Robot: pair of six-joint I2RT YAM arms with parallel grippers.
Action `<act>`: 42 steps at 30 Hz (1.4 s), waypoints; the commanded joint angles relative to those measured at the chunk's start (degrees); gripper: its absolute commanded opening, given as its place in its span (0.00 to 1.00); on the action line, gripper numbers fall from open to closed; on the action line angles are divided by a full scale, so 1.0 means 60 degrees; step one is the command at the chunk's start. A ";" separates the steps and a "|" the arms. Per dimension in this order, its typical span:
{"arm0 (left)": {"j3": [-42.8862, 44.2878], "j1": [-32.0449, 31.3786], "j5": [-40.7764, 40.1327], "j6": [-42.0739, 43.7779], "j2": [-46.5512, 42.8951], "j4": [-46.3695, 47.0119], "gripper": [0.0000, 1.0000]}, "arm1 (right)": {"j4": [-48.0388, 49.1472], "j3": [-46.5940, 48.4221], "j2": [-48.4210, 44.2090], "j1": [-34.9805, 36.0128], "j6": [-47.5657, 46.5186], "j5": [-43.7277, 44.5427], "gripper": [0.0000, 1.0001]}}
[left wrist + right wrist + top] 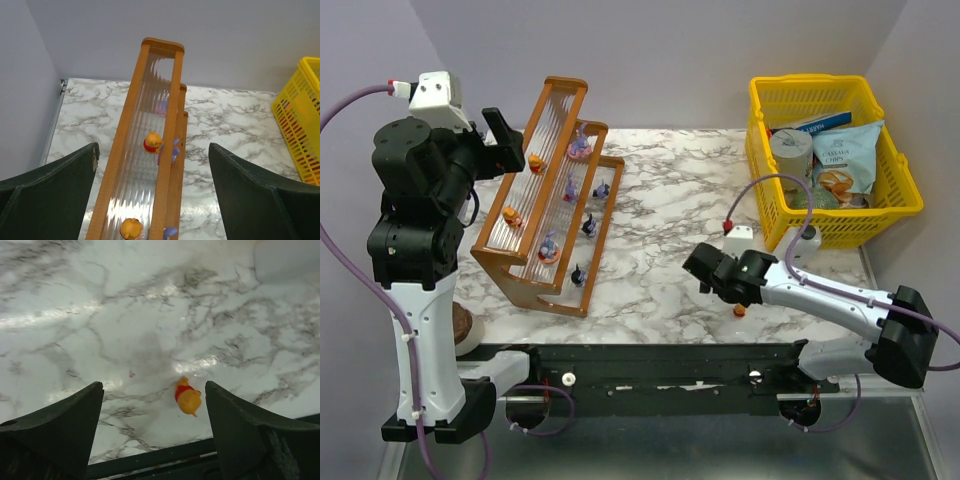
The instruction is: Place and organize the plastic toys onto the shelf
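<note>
Right wrist view crops the wide right hand (154, 387) above an orange toy (188, 398)

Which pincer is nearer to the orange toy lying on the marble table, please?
Right. The right pincer is open just beside the orange toy; the left pincer is far across the table, up by the shelf's top tier.

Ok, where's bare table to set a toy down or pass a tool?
Widest bare marble: between shelf and basket. Smaller patch: between the shelf's foot and the right tool. Crowded: shelf tiers, the basket, and around the orange toy near that tool.
</note>
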 commanded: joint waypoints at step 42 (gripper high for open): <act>-0.0980 0.0007 0.1058 -0.0031 -0.0627 0.0364 0.99 | 0.2809 -0.1312 0.0968 -0.0210 0.1024 -0.1233 0.20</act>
